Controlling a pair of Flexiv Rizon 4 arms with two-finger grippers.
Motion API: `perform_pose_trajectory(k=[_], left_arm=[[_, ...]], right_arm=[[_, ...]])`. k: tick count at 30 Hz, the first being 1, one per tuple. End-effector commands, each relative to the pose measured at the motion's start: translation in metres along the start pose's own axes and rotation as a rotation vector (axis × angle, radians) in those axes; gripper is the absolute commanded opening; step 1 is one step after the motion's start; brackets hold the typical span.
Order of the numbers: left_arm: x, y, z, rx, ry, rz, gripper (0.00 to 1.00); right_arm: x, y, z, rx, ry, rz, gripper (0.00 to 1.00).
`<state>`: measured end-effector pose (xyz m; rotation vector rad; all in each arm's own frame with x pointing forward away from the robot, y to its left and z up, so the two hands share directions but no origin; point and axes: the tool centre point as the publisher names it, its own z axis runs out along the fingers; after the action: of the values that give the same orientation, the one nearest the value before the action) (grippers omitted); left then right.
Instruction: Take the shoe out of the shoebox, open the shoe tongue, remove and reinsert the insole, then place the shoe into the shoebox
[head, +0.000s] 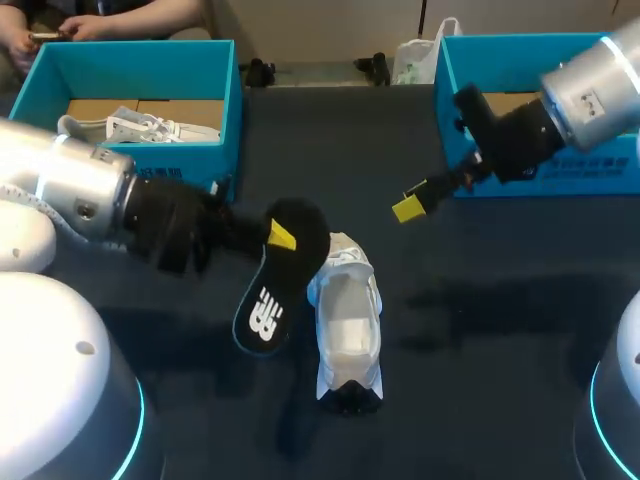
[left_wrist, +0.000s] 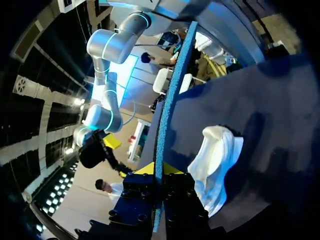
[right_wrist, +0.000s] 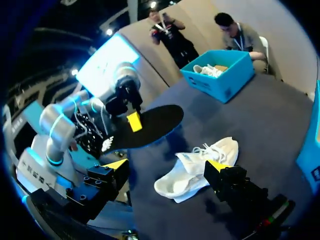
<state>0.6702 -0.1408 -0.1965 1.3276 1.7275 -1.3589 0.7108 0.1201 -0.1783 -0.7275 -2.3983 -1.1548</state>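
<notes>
Gripping the black insole by one end, the left hand holds it aloft beside the white shoe on the desk. The right hand hangs open. The insole is probably light and floppy, so an edge pinch suits it.

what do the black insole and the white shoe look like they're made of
The insole: likely foam under matte black fabric; thin, yet flat though held near one end in the left claw. The white shoe: soft knit or mesh, judging by its slumped, creased upper.
</notes>
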Motion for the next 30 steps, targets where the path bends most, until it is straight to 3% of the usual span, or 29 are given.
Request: perform_pose_trajectory(k=[1,6,10,12,14,24,27,30], left_arm=[[0.014,-0.023,0.006,0.003,-0.012,-0.061,0.00],[0.024,-0.052,0.008,0.062,-0.033,-0.164,0.00],[0.027,-0.070,0.009,0.142,-0.060,-0.288,0.00],[0.026,-0.078,0.012,0.152,-0.034,-0.352,0.00],[0.024,-0.086,0.012,0.168,-0.020,-0.382,0.00],[0.026,-0.085,0.019,0.147,-0.025,-0.380,0.00],[0.031,-0.082,0.030,0.174,-0.047,-0.434,0.00],[0.037,-0.078,0.037,0.191,-0.064,-0.474,0.00]], right_arm=[[0.003,-0.005,-0.003,0.180,-0.050,-0.179,1.00],[-0.003,-0.037,-0.001,0.226,-0.090,-0.254,1.00],[-0.009,-0.059,0.012,0.321,-0.112,-0.244,1.00],[-0.011,-0.070,0.018,0.299,-0.110,-0.232,1.00],[-0.011,-0.070,0.018,0.299,-0.110,-0.232,1.00],[-0.011,-0.070,0.018,0.299,-0.110,-0.232,1.00],[-0.011,-0.068,0.028,0.398,-0.132,-0.352,1.00],[-0.018,-0.079,0.044,0.414,-0.132,-0.405,1.00]])
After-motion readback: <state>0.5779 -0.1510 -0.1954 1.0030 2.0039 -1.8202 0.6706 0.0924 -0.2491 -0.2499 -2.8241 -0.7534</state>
